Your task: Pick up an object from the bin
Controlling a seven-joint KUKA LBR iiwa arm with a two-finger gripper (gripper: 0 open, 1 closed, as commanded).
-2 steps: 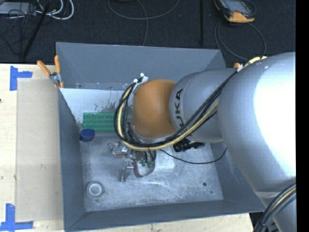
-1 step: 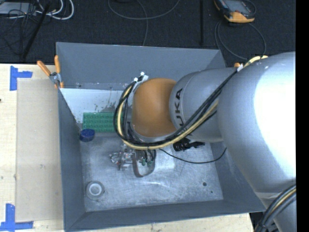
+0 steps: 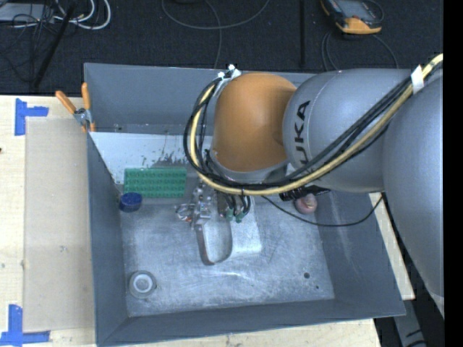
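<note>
My gripper (image 3: 212,257) hangs below the arm's orange cover in the middle of the bin. Its two fingers curve in until their tips meet low over the floor, shut, with nothing visible between them. A pale, flat rectangular block (image 3: 246,241) lies just right of the fingertips and partly behind them. To the upper left, a green ridged block (image 3: 154,182) rests by the bin's back wall. A small blue cap (image 3: 130,202) sits at that block's lower left corner.
A clear ring-shaped piece (image 3: 142,283) lies near the bin's front left corner. A small pinkish object (image 3: 308,204) peeks out under the arm at the right. The arm and its cables cover the bin's back right part.
</note>
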